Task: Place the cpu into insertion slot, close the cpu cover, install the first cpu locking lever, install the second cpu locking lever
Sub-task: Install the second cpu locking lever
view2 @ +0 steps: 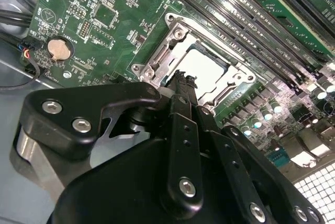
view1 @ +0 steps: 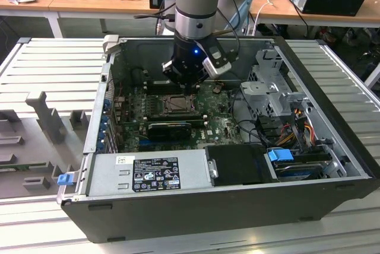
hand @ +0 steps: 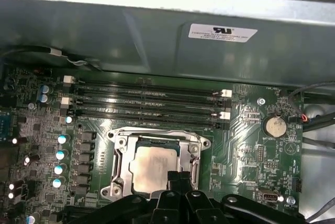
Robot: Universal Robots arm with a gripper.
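Note:
The cpu [hand: 153, 166], a silver square chip, lies flat in the insertion slot on the green board. The cpu cover [hand: 120, 151], a silver metal frame, lies down around it, and the chip's top [view2: 207, 63] shows through its window. My gripper [hand: 178, 175] hangs just above the socket's edge with its black fingers [view2: 183, 94] pressed together and nothing between them. In the exterior view the gripper [view1: 187, 86] stands low inside the open computer case, over the socket [view1: 178, 105]. I cannot tell how the locking levers stand.
Long black memory slots [hand: 146, 98] run beside the socket, with the grey case wall [hand: 157, 41] beyond them. A coin battery [hand: 274, 125] sits on the board. A black heatsink block [view1: 169, 128], a power supply [view1: 154, 174], a drive cage [view1: 267, 88] and cables [view1: 297, 123] crowd the case.

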